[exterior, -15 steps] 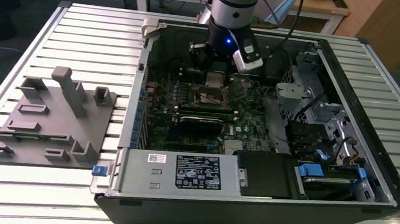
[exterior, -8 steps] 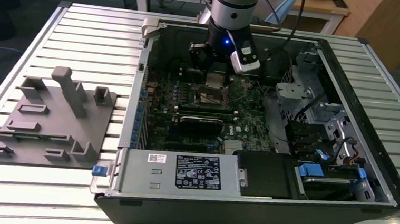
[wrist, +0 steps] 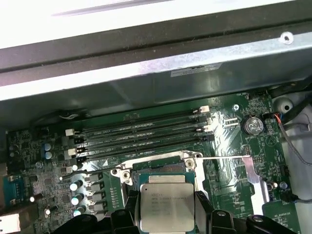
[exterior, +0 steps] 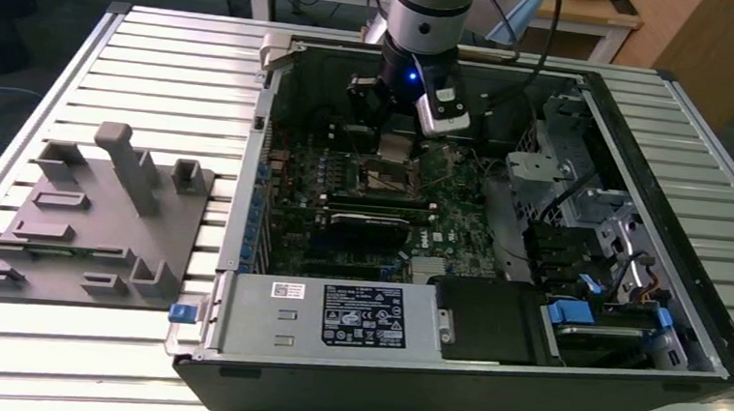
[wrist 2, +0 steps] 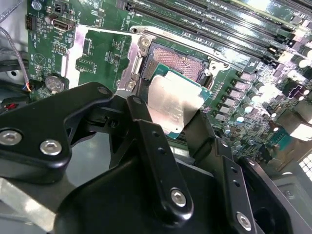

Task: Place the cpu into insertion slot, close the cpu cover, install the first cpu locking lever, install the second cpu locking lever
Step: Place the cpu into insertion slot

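My gripper (wrist 2: pixel 171 127) is shut on the cpu (wrist 2: pixel 173 102), a flat square chip with a dull silver top, clamped between two black fingers (wrist 2: pixel 146 129). The cpu (wrist: pixel 165 204) hangs slightly tilted just above the insertion slot (wrist: pixel 158 169), whose dark centre and silvery rim (wrist 2: pixel 139 53) lie open beneath it on the green board. A thin silver frame (wrist: pixel 249 171), which looks like the cpu cover, is swung away to one side of the socket. In the exterior view the gripper (exterior: pixel 395 142) reaches down into the open computer case over the socket (exterior: pixel 388 176).
Several long black memory slots (wrist: pixel 141 131) run beside the socket, close to the case wall (wrist: pixel 161 68). Capacitors (wrist: pixel 78 187) stand on the other side. A grey fixture block (exterior: pixel 95 216) lies on the slatted table at the exterior view's left. Power supply (exterior: pixel 328 311) sits at the case's near end.
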Controlling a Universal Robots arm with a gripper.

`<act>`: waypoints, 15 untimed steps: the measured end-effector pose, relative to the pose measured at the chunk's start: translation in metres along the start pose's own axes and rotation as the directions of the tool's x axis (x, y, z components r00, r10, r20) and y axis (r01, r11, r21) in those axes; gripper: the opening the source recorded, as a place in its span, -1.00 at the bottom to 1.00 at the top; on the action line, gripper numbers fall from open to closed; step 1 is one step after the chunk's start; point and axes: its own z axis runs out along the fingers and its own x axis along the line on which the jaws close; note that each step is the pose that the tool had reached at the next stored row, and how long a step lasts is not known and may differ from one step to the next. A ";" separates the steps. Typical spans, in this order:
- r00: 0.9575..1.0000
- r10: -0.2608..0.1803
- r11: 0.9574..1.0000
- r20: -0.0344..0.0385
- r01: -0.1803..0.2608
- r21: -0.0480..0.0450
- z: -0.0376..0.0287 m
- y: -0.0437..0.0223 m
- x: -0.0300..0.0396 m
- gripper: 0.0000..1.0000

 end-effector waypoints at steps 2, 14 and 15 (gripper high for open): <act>1.000 0.000 1.000 0.000 0.000 0.000 0.0000 0.0000 0.0000 0.07; 0.994 0.107 0.994 0.009 -0.107 0.000 0.0001 0.0000 0.0000 0.07; 0.992 0.125 0.992 0.010 -0.125 0.000 0.0001 0.0000 0.0000 0.07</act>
